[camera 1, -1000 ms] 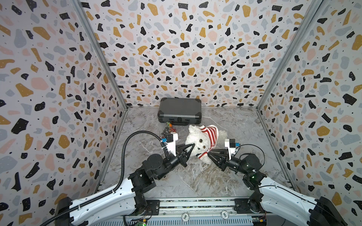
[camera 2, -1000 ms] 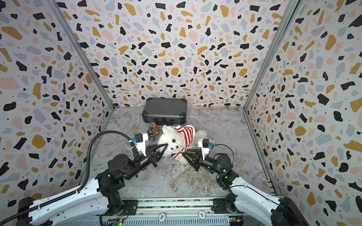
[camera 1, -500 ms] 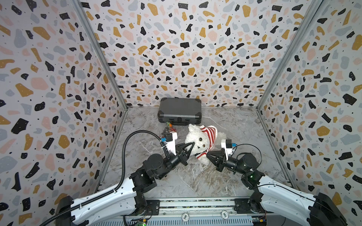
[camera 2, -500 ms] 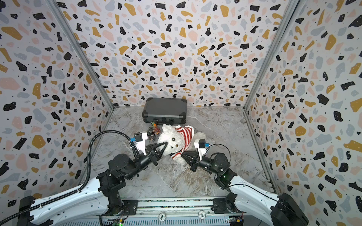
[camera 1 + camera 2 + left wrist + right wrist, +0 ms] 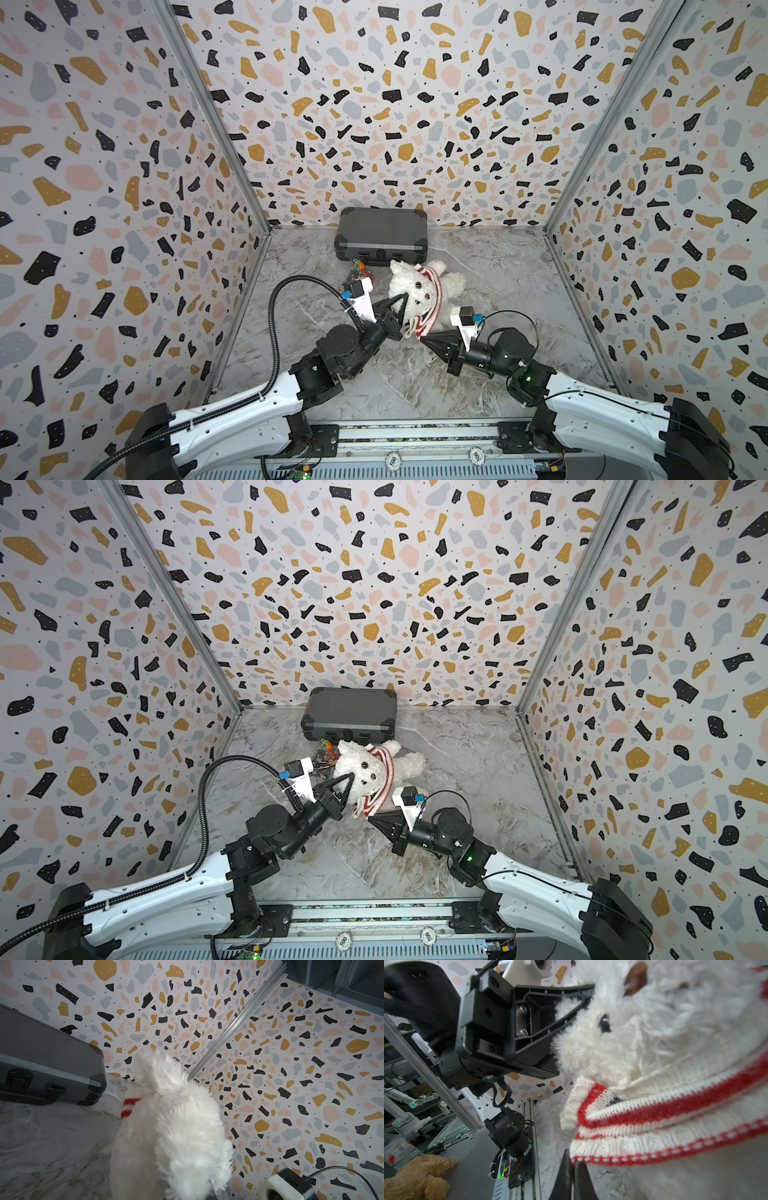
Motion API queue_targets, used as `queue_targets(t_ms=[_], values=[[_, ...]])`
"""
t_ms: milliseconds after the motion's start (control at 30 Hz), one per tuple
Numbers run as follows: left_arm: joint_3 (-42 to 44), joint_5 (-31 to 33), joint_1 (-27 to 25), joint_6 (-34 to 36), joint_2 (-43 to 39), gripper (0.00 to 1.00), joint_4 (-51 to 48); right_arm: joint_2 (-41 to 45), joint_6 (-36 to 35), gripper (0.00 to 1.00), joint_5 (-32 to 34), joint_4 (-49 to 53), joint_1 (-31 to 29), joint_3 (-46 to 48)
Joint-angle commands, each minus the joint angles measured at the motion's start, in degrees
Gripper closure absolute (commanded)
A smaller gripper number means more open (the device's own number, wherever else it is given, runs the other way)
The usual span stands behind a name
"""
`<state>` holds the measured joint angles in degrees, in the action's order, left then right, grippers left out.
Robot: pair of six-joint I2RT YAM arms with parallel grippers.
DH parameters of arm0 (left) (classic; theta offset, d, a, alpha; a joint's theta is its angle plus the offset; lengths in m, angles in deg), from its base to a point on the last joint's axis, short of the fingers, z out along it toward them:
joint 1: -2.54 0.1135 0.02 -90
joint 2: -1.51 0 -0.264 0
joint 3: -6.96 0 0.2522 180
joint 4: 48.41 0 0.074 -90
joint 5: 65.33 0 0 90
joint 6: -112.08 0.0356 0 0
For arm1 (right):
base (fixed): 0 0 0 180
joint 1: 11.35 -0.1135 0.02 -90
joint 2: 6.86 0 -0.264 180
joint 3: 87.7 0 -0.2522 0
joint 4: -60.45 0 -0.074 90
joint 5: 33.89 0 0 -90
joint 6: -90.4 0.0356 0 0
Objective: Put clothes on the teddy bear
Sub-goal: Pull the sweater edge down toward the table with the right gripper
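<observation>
Since a second ago the right end effector (image 5: 422,340) has slid toward 9 o'clock over the bench (image 5: 498,270) and drawn its spread jaws together, while the left end effector (image 5: 404,296) and the bear (image 5: 415,286) have shifted and turned a little. Both top views show the bear near the middle of the bench, just at 6 o'clock of the dark case (image 5: 381,235), its face turned up to the camera and more white fur bulging out at its 3 o'clock side. A red-and-white striped sweater (image 5: 434,299) runs from about 1 o'clock of the head down the 3 o'clock side of the face to a hem at 6 o'clock. The right end effector is clenched, its tips meeting a corner of that hem in the right wrist view (image 5: 572,1162). Whether any knit is pinched between them cannot be told. The left end effector reaches in from 7 o'clock and is clenched on the fur at the 9 o'clock side of the bear's head, tufts pushing through its finger frame (image 5: 588,991). From the left wrist, fur (image 5: 170,1126) fills the foreground, with a striped edge (image 5: 127,1107) and the case (image 5: 47,1059) behind. A brown plush (image 5: 419,1176) lies off the bench.
</observation>
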<state>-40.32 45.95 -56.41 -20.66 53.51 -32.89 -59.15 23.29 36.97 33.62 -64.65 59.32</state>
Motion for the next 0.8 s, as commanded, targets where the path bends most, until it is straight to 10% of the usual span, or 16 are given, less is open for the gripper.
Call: queue_targets(t_ms=[0, 767], values=[[-0.2, 0.1, 0.7, -1.2, -1.5, 1.00, 8.5, 1.4, 1.3, 1.00, 5.1, 1.5, 0.0, 2.5], [0.3, -16.2, 14.1, -13.8, -7.5, 1.00, 1.9, 5.5, 9.5, 1.00, 4.4, -0.7, 10.0, 13.6]])
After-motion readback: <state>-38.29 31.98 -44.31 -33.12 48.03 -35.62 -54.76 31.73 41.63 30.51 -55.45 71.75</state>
